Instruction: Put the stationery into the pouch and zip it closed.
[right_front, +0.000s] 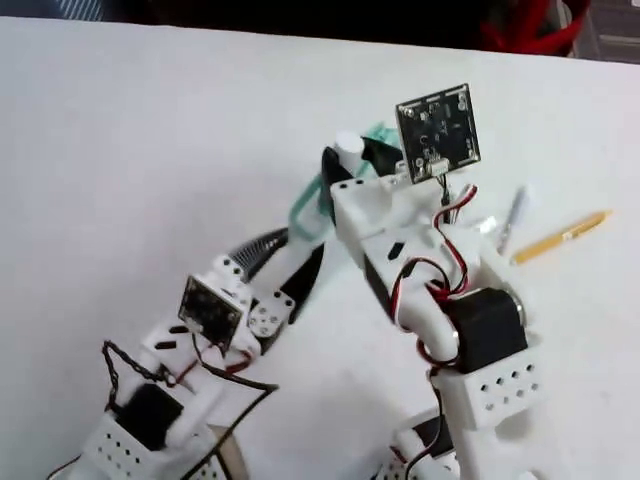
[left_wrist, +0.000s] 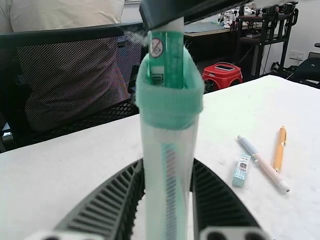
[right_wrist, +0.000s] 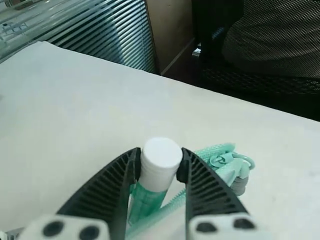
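Pouch (left_wrist: 169, 107) stands upright mid-table, pinched by the left gripper (left_wrist: 168, 170); the right gripper (right_wrist: 160, 152) clamps a glue stick (left_wrist: 167, 60) partly inside its mouth. Next, probably: release it, then fetch orange pen (left_wrist: 280, 147), white pen (left_wrist: 262, 162) and eraser (left_wrist: 241, 171) nearer the right edge.

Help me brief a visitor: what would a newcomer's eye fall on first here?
The left gripper clamps a clear, green-rimmed pouch upright, while the right gripper holds a white-capped green tube standing in its mouth. On the white table nearby lie an orange pen, a white pen and a small eraser.
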